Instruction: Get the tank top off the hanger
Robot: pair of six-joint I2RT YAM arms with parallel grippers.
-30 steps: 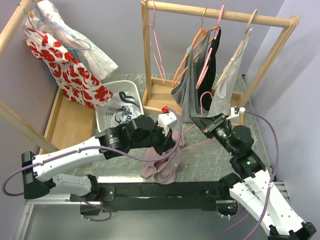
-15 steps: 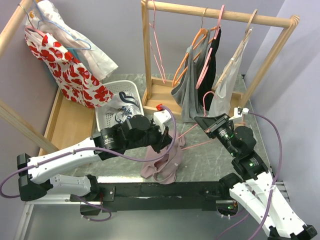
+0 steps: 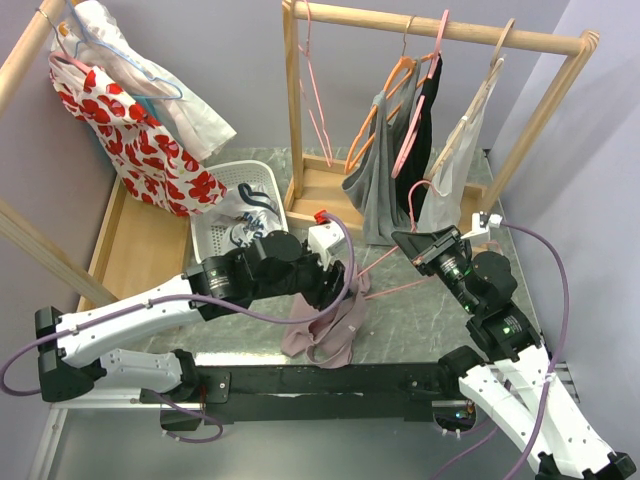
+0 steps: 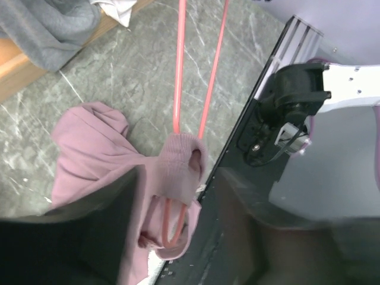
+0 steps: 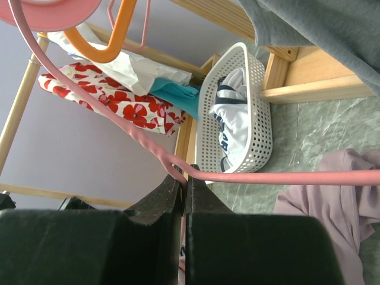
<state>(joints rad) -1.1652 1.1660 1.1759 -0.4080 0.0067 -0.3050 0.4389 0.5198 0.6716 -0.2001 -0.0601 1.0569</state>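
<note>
white basket [image 3: 262,178] sits beyond and to the left of my left fingers [image 4: 178,190], apart from them, white clothes inside

left fingers: spread apart, nothing clamped. Both show only as dark blurs at the bottom of the wrist view

tank top [image 4: 89,154]: mauve, hanging from the hanger's end above the desk [image 4: 119,65], at the left fingertips, its near part in the air above the desk's front edge. Not off yet: one strap is wrapped round the end loop of the pink hanger [image 4: 179,71], and that loop lies in the gap between the left fingers

the hanger's two rods run away from the left fingertips above the desk toward my right fingers [image 5: 183,184]

right fingers: pinched fully together on the hanger wire, right at the bend where the hook meets the shoulder. The hook curves up and away past the tips, the shoulder rod runs off sideways

wooden rack [image 3: 440,30] stands beyond the right fingers, a grey garment [image 3: 378,190] on it hanging nearest them, not touching
</note>
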